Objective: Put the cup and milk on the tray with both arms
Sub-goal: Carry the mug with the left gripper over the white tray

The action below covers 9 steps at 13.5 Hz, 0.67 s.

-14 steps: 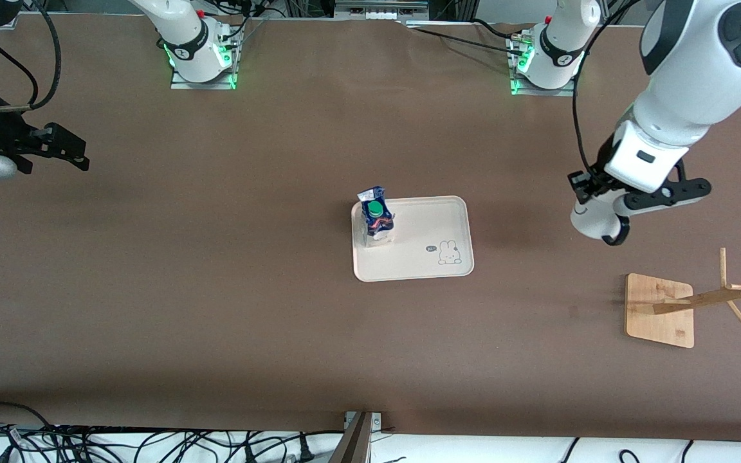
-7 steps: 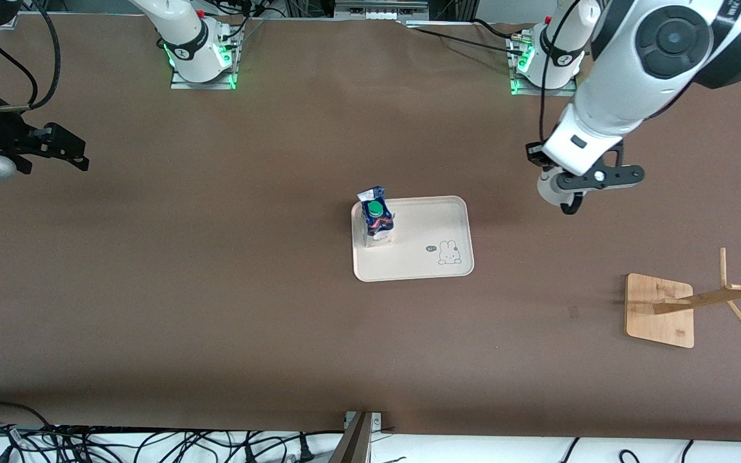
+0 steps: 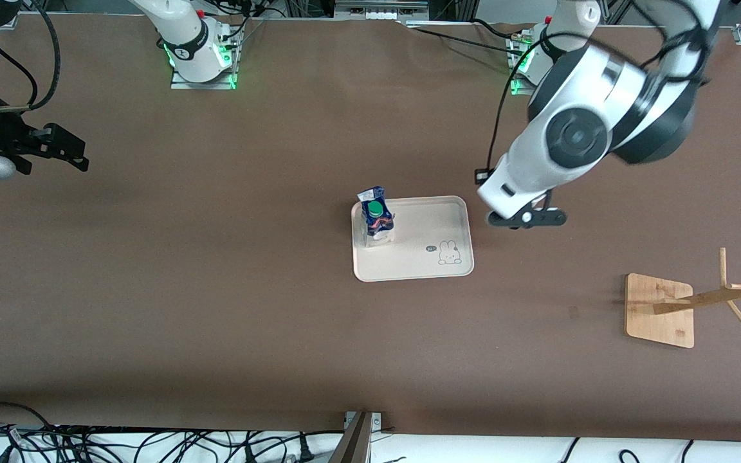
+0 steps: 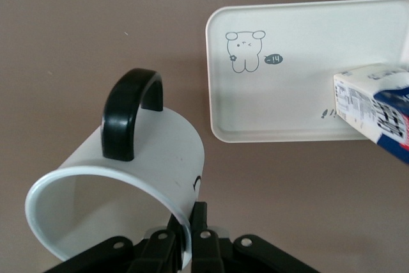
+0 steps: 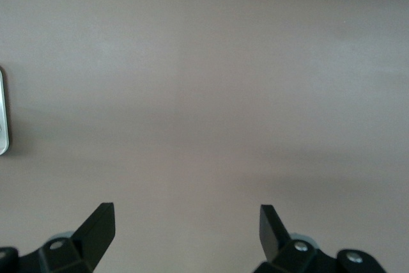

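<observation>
The white cup (image 4: 137, 158) with its black loop handle (image 4: 131, 110) hangs tilted in the left wrist view, and my left gripper (image 4: 190, 225) is shut on its rim wall. In the front view the left gripper (image 3: 526, 218) is over the bare table just off the tray's end toward the left arm, and the arm hides the cup. The cream tray (image 3: 422, 273) (image 4: 281, 103) with a bunny drawing holds the blue-and-white milk (image 3: 376, 220) (image 4: 377, 110), upright near its end toward the right arm. My right gripper (image 3: 65, 154) (image 5: 185, 222) waits open over the right arm's end of the table.
A wooden rack (image 3: 660, 310) with a square base stands toward the left arm's end, nearer the front camera than the tray. Cables (image 3: 119, 444) lie along the table's front edge. The arm bases (image 3: 200, 54) stand along the back.
The left arm has swung with the cup from over the table by the rack toward the tray. The right arm, milk and tray have not moved.
</observation>
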Each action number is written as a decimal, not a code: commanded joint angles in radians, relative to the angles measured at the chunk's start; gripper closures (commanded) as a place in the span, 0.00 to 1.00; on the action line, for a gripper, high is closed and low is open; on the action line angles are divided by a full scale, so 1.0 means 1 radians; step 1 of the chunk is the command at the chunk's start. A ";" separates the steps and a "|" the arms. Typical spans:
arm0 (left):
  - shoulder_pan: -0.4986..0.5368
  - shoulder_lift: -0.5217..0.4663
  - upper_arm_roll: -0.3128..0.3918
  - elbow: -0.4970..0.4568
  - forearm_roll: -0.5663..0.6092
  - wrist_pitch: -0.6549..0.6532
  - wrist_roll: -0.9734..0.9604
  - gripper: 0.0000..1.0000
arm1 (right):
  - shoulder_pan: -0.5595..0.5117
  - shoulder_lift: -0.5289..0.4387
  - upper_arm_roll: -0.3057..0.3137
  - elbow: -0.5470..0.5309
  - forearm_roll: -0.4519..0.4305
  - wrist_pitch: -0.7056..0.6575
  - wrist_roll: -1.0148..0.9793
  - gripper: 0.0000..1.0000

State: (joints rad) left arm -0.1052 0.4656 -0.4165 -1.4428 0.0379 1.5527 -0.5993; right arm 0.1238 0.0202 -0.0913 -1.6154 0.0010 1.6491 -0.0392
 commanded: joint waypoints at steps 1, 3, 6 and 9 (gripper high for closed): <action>-0.057 0.186 0.005 0.174 0.045 -0.007 -0.141 1.00 | -0.012 0.007 0.008 0.022 -0.009 -0.008 0.009 0.00; -0.103 0.231 0.007 0.171 0.071 0.062 -0.236 1.00 | -0.012 0.007 0.008 0.022 -0.009 -0.008 0.009 0.00; -0.116 0.278 0.004 0.170 0.057 0.134 -0.293 1.00 | -0.012 0.007 0.008 0.020 -0.009 -0.006 0.009 0.00; -0.117 0.324 0.005 0.159 0.040 0.200 -0.329 1.00 | -0.012 0.007 0.008 0.022 -0.009 -0.006 0.009 0.00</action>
State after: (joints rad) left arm -0.2163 0.7504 -0.4155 -1.3157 0.0810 1.7342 -0.8997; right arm 0.1223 0.0203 -0.0914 -1.6145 0.0010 1.6491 -0.0392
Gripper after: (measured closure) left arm 0.930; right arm 0.000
